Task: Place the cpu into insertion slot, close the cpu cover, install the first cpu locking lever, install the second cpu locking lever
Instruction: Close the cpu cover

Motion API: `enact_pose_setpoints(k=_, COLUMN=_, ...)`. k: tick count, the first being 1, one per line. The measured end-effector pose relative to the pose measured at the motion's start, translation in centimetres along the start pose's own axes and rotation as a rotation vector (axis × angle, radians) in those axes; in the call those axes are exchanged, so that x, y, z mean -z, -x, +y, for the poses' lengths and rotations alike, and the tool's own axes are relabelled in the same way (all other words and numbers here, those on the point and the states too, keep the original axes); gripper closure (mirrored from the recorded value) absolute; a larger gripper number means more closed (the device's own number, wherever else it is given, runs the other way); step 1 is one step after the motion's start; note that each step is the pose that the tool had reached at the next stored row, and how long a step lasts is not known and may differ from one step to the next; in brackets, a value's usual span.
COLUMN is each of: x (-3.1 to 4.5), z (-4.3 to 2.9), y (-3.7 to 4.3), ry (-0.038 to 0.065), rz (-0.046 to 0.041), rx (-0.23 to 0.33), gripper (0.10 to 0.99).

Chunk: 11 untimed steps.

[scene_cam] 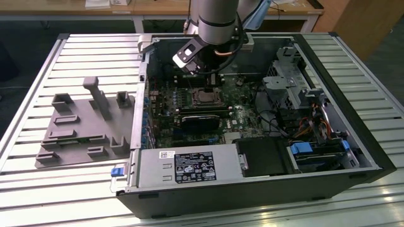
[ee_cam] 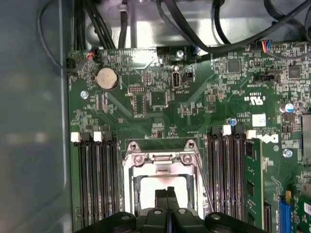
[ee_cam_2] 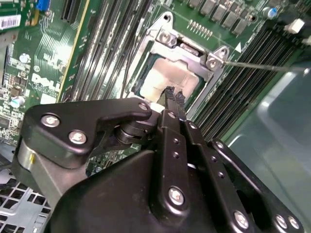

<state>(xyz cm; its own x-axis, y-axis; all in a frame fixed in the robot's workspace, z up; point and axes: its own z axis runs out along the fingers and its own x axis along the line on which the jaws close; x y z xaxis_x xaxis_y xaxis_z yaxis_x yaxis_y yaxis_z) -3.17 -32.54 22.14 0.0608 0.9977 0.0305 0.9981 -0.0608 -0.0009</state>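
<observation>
The cpu (ee_cam_2: 163,77) lies in its socket on the green motherboard, its silvery-tan top showing through the window of the cpu cover (ee_cam_2: 194,54). The cover lies flat over it in both wrist views, cpu (ee_cam: 148,191) under cover (ee_cam: 160,167). My gripper (ee_cam_2: 174,94) is shut, its two black fingers pressed together with nothing between them, tips right over the chip's top; I cannot tell whether they touch it. A thin wire locking lever (ee_cam_2: 265,66) sticks out from the cover's corner over the memory slots. In the exterior view the gripper (scene_cam: 211,81) hangs inside the case just behind the socket (scene_cam: 205,97).
Memory slots (ee_cam: 95,184) flank the socket on both sides. An upright circuit board (scene_cam: 200,122) sits in front of it, the power supply (scene_cam: 189,165) at the case front. Drive cages and cables (scene_cam: 303,109) fill the exterior view's right. A grey fixture (scene_cam: 85,125) lies outside the case.
</observation>
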Motion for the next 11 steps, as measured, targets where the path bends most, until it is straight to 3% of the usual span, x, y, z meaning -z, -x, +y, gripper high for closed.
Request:
enact_pose_setpoints(k=6, x=0.00, z=-0.01, y=0.00, ry=0.000, rz=0.0000, rx=0.003, gripper=0.984)
enact_pose_setpoints(k=11, x=-0.01, z=-0.02, y=0.01, ry=-0.002, rz=-0.0001, rx=0.080, gripper=0.984)
